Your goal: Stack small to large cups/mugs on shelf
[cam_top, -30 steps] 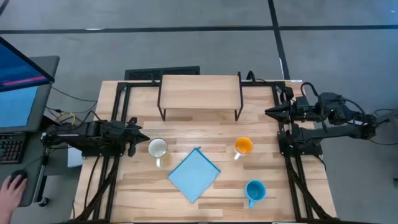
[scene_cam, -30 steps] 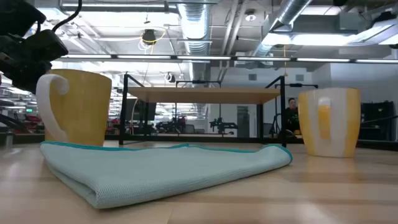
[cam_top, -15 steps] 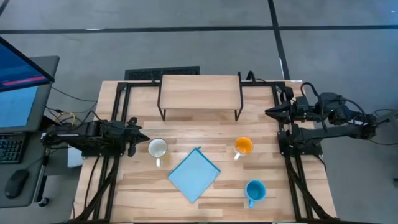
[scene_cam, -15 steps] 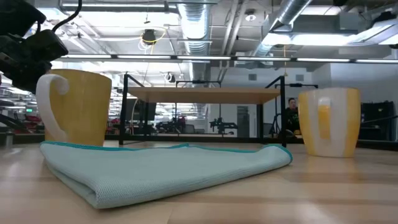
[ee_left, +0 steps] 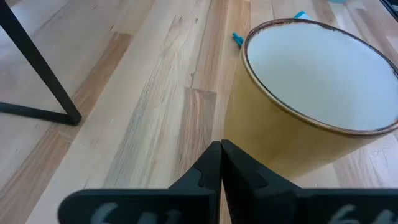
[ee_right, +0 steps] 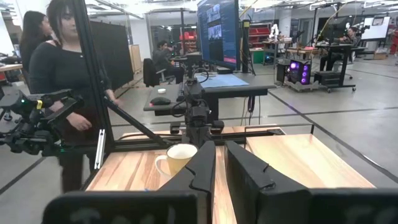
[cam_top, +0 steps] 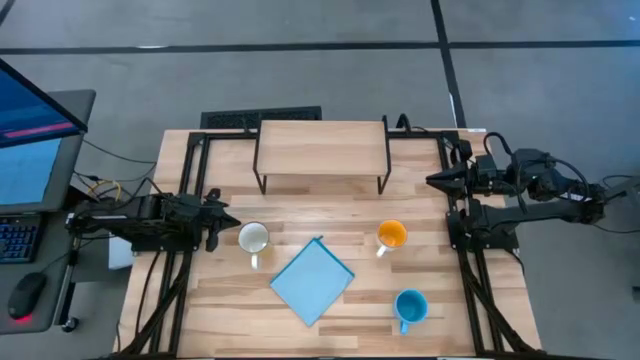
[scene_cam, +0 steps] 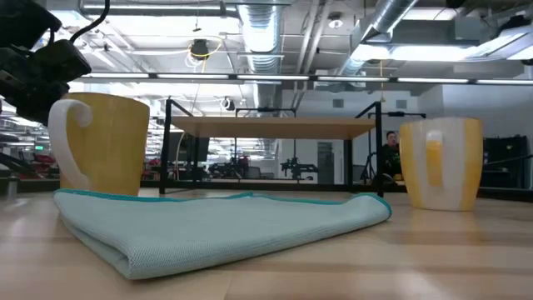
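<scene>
Three mugs stand upright on their bases on the wooden table: a cream mug (cam_top: 253,238) (ee_left: 311,87) at the left, an orange mug (cam_top: 391,235) (scene_cam: 441,162) right of centre, and a light blue mug (cam_top: 410,306) near the front right. The shelf (cam_top: 322,150) (scene_cam: 275,127) stands on its black legs at the far middle, its top bare. My left gripper (cam_top: 230,221) (ee_left: 221,148) is shut, its tips just left of the cream mug, with nothing held. My right gripper (cam_top: 432,181) (ee_right: 220,152) hovers level above the right edge, slightly open, with nothing between its fingers.
A folded light blue cloth (cam_top: 312,281) (scene_cam: 225,225) lies flat between the mugs near the front. Black frame rails run along both table sides. Left of the table are a desk with a monitor (cam_top: 30,130) and a mouse. A person (ee_right: 62,93) stands beyond the left side.
A person's hand that lay on the mouse left of the table has withdrawn out of view. Both arms and all the mugs have kept still.
</scene>
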{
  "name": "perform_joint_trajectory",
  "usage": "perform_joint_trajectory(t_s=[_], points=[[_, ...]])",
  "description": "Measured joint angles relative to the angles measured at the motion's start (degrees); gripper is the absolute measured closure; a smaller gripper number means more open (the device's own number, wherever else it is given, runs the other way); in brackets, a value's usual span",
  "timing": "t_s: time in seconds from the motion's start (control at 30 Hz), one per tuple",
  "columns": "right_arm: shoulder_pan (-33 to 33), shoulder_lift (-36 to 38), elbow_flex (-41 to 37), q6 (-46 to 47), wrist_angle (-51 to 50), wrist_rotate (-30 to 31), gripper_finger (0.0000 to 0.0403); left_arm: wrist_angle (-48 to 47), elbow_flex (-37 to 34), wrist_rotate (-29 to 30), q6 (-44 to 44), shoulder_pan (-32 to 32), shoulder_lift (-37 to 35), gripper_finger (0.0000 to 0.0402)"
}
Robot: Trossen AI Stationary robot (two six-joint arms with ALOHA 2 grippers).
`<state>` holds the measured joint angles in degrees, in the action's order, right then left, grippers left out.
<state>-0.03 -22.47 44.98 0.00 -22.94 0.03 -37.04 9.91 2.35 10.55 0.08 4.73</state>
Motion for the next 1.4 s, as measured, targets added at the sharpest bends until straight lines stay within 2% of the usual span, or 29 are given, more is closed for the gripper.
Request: perform_joint_trajectory(t_s=[1.13, 1.3, 1.4], points=[[0.0, 0.0, -0.01, 0.01, 0.0, 0.0, 0.0343, 0.05, 0.0, 0.02, 0.0, 0.0, -0.02, 0.0401], [0.0, 0.01, 0.0, 0.0, 0.0, -0.01, 0.0343, 5.42, -0.03, 4.2, 0.49, 0.0, 0.01, 0.0401], [0.02, 0.01, 0.01, 0.01, 0.0, 0.0, 0.0343, 16.04, -0.04, 7.18, 0.09, 0.0, 0.02, 0.0401]])
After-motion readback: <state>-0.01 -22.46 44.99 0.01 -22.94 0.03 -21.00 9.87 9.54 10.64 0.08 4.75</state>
